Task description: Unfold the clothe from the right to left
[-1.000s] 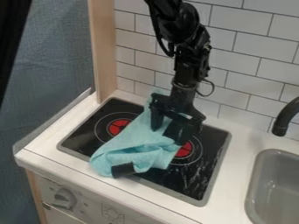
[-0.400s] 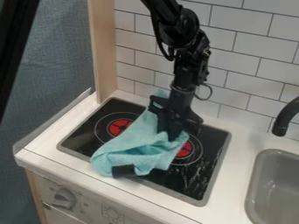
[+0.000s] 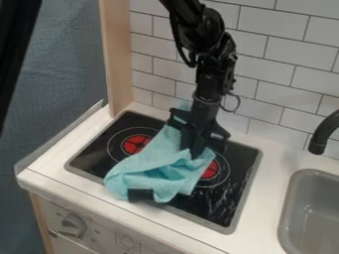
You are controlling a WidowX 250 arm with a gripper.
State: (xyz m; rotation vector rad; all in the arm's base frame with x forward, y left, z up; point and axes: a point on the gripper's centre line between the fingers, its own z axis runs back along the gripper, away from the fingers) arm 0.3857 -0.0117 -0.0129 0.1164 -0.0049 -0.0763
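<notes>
On stovetop beside sink, cloth

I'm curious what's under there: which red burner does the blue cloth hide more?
The burner nearer the sink: the cloth hides much of its red centre; the other burner shows more red.

Light-blue fabric cloth partly hides front edge of black glass stovetop and right red round burner. Black jointed robot arm cut off at top, grey rounded sink right and bottom.
</notes>
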